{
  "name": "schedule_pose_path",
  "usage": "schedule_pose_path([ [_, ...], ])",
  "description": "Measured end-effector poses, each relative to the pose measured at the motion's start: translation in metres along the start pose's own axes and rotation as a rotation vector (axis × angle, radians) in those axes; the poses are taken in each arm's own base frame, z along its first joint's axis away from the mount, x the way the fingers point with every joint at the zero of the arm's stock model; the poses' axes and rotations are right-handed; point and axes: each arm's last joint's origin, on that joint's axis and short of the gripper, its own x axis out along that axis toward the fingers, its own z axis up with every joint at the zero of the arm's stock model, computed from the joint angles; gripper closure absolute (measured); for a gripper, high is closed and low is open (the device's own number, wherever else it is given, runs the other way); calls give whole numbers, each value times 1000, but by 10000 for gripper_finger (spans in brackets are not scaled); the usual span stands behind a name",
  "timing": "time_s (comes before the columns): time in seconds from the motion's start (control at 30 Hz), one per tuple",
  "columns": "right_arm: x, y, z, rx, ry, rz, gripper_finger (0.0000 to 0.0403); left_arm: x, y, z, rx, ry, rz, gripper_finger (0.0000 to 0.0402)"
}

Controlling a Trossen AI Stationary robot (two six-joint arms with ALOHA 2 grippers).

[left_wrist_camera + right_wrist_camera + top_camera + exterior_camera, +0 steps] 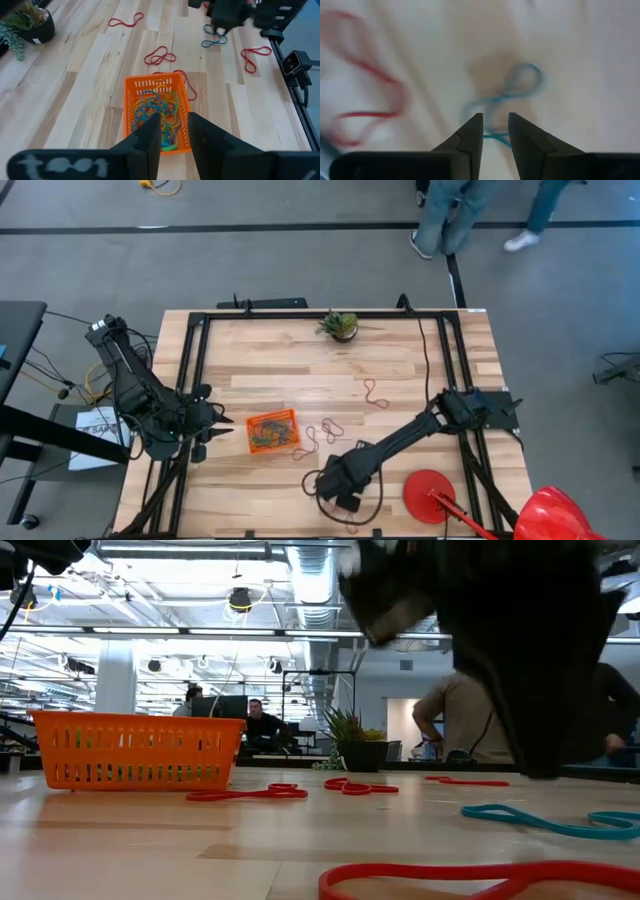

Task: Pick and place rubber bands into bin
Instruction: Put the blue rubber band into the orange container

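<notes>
At the far left of the wooden surface (300,355) the left gripper (222,426) hangs just beside the left end of the orange bin (272,431). In the left wrist view its fingers (150,135) stand a little apart with nothing between them, poised over the bin's near rim.

The bin is a small rectangular basket with low mesh walls. It sits left of centre, toward the front edge, its long axis running roughly left to right with a slight tilt. Inside lies a tangle of rubber bands (157,110) in blue, yellow, green and red.

Right of the bin, loose bands lie flat on the surface. Two red loops (327,429) are twisted into squiggles just beside the bin's right end, and the nearer one touches or almost touches its wall. Farther back, a red figure-eight band (375,395) stretches from front to back. A small potted plant (340,326) stands at the rear edge, well apart from all of these.

The right gripper (318,483) hovers low near the front edge, right of the bin and apart from it. Its fingers (470,135) are slightly spread and grip nothing. Directly below them lies a blue band (512,95), twisted into a loop with a trailing tail that runs toward the fingertips. A red band (370,100) curls beside it.

Farther right, a flat red disc (430,495) rests near the front right corner.
</notes>
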Motion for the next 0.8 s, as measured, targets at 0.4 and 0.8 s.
schedule_pose_path([
  [0.4, 27, -19, 11, 83, 66, 77, 317, 0, 0, 0, 0, 0, 0, 315],
  [0.8, 18, -17, 10, 95, 78, 72, 317, 0, 0, 0, 1, 0, 0, 315],
])
